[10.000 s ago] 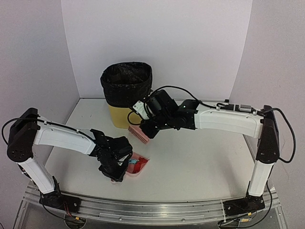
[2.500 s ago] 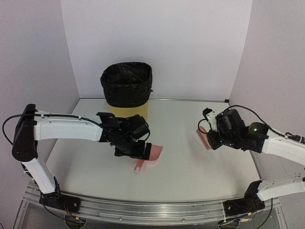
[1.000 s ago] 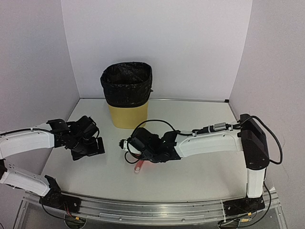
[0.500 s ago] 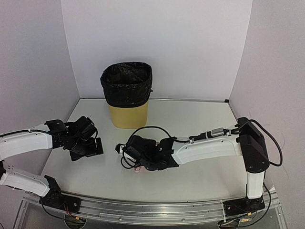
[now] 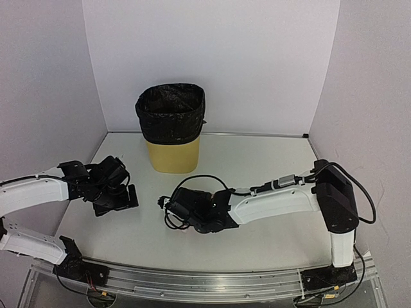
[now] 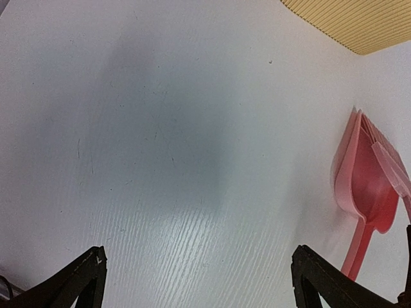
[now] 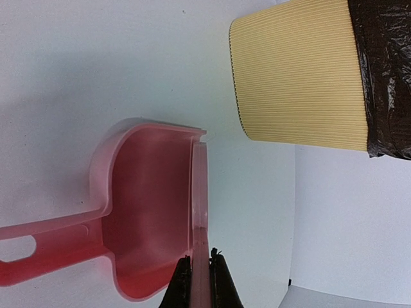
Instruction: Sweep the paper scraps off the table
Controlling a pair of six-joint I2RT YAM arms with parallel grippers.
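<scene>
Your right gripper (image 7: 200,264) is clamped on the pink brush (image 7: 200,192). The brush runs straight out past the fingertips, along the mouth of the pink dustpan (image 7: 141,205), which lies just left of them on the table (image 7: 96,64). The yellow bin (image 7: 295,77) is farther out, to the right. Meanwhile your left gripper (image 6: 199,253) is spread wide over the table, with the dustpan off beyond its right finger.

The left arm (image 5: 35,191) and right arm (image 5: 276,202) wear smooth white shells between chunky black joint housings, on black bases. Thin black cables (image 5: 192,180) loop along the right arm, past a grey connector (image 5: 286,179). The left gripper (image 6: 199,282) has black, matte, wedge-shaped fingers (image 6: 80,282) tapering to blunt tips. The right gripper (image 7: 200,282) shows two slim black blades (image 7: 217,282).
</scene>
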